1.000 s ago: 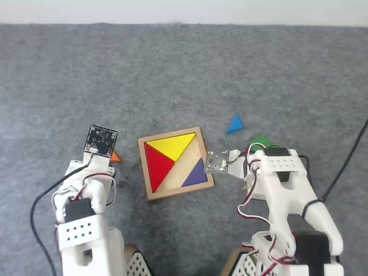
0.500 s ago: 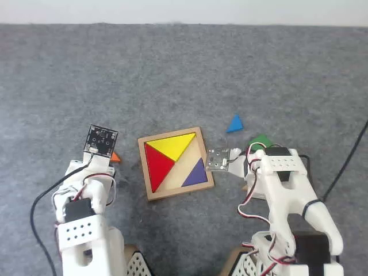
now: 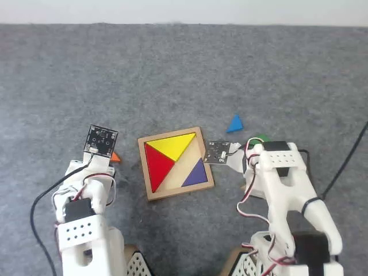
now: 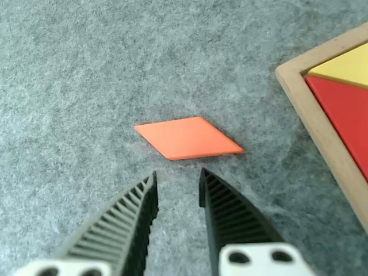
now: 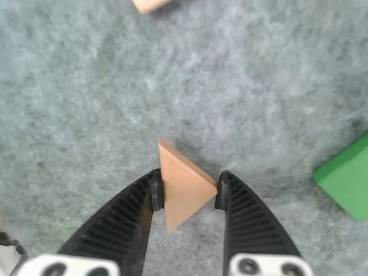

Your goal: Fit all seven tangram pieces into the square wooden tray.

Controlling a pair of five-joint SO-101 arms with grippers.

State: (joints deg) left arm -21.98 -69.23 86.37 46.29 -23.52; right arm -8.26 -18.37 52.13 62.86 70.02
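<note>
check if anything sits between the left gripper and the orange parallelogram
Nothing visible does. Only bare grey mat lies between the left gripper and the orange parallelogram, which lies flat just past its fingertips.

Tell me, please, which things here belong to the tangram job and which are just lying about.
Job: wooden tray, yellow triangle, red triangle, purple triangle, orange parallelogram, blue triangle, green piece, tan triangle in the right gripper.
Lying about: black cable, grey mat.
</note>
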